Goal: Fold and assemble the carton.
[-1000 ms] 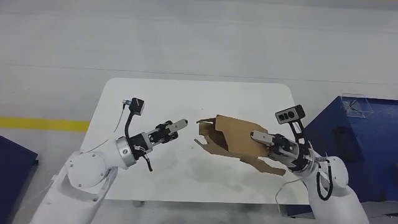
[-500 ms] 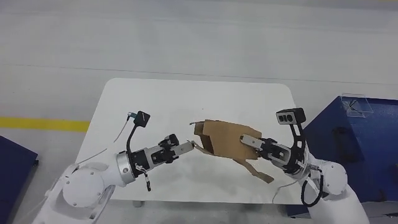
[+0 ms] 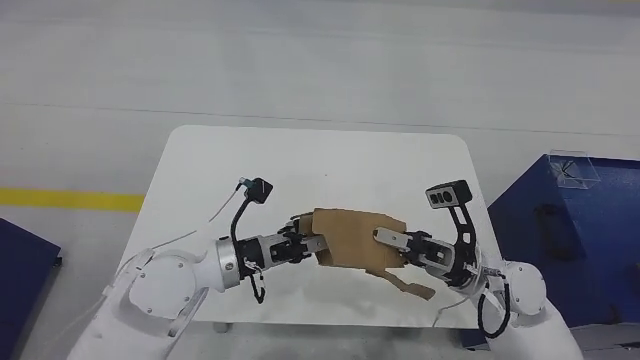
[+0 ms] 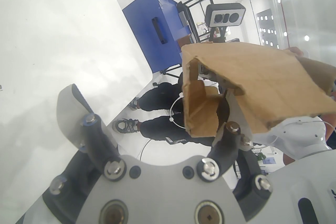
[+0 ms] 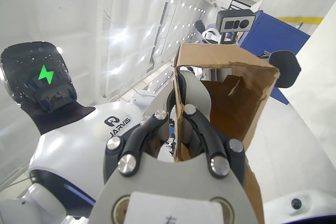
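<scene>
Top view: a brown carton (image 3: 350, 242) is pictured over the near half of a white table (image 3: 300, 160), stretched between the robot's two grippers. The left gripper (image 3: 312, 245) is set at the carton's left end and the right gripper (image 3: 388, 238) at its right end. A loose flap (image 3: 408, 283) is seen trailing from the carton's near right corner toward the table's front edge. The carton is held clear of the tabletop.

In the right wrist view, one cardboard wall is shown pinched in the right gripper's narrow claw, with one finger (image 5: 195, 88) pressed against the inside of the wall and the other against the outside. The carton is opened into a hollow sleeve, and its upper rim is ragged.

In the left wrist view, the left gripper's claw is spread wide and nothing is clamped in it. One finger (image 4: 76, 107) is seen bare above the table, while the other is partly covered by an end flap (image 4: 199, 109) folded across the carton's open mouth. That mouth is turned toward the left gripper.

A blue cabinet (image 3: 570, 230) is placed on the floor just beside the table's right edge, and a yellow line (image 3: 70, 200) is painted on the floor to the table's left.
</scene>
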{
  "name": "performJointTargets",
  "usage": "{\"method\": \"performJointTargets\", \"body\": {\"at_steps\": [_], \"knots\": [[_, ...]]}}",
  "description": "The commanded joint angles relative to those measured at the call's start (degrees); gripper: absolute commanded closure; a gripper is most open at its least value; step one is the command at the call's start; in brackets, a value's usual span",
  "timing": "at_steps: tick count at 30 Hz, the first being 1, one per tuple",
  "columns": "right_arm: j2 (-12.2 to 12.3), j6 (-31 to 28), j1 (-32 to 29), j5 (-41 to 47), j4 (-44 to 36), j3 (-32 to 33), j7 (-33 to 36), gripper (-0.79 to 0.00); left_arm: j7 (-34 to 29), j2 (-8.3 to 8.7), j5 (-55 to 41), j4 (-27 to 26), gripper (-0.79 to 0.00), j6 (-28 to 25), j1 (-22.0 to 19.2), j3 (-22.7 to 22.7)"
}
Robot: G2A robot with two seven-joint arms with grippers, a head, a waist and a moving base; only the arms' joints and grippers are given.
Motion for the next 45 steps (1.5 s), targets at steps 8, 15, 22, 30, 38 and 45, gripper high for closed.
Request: {"method": "performJointTargets", "body": {"at_steps": [8,15,22,30,38,45], "knots": [[-0.3,15.3,3.0,9.8,5.6,-3.7,-0.9,0.0,4.6,-0.08,-0.9,-0.2,-0.785,-3.8,1.0,-1.6],[-0.4,19.6,4.1,13.5,7.5,-4.1,-0.3,0.0,9.8,0.59,-5.0,-2.4,-0.785,-9.8,7.0,-10.0],[-0.7,23.8,4.0,19.2,7.5,-5.0,-1.1,0.0,7.5,1.12,1.0,-3.0,-0.785,-8.5,8.3,-11.3],[-0.5,27.1,4.3,22.0,7.4,-4.8,3.8,0.0,8.0,0.69,4.4,-0.9,-0.785,-3.1,5.5,-7.6],[-0.4,25.3,4.1,23.9,8.3,-2.7,4.5,0.0,9.8,0.24,1.4,-0.1,-0.785,-3.8,4.5,-6.6],[-0.4,23.2,4.3,28.1,9.3,0.9,3.8,0.0,6.5,0.7,-4.0,-0.3,-0.785,-5.8,6.5,-10.5]]}}
